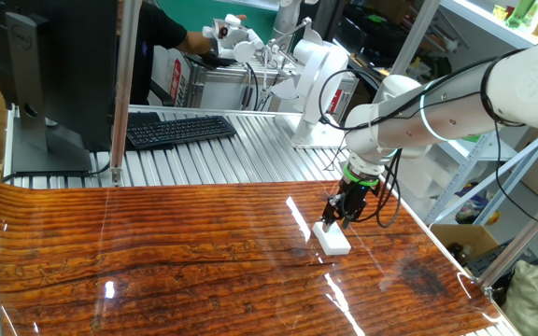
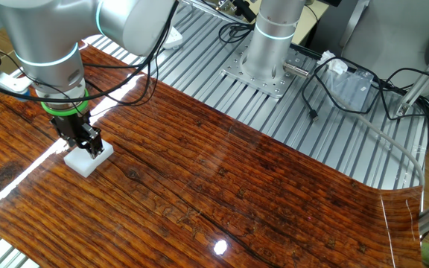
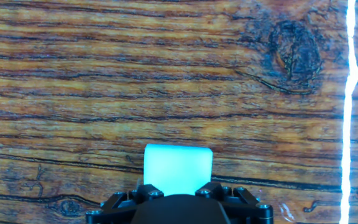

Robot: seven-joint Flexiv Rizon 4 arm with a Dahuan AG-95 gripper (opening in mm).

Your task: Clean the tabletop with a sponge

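Note:
The white sponge lies flat on the glossy reddish-brown tabletop, toward its right side. My gripper stands upright over the sponge's far end, and its black fingers are half open above the sponge. The other fixed view shows the sponge under the gripper, resting on the wood. In the hand view the sponge looks pale cyan and shows beyond the fingers on the tabletop.
A ribbed silver metal surface borders the wood at the back, with a keyboard, a monitor and a metal post. A second robot base and loose cables sit on it.

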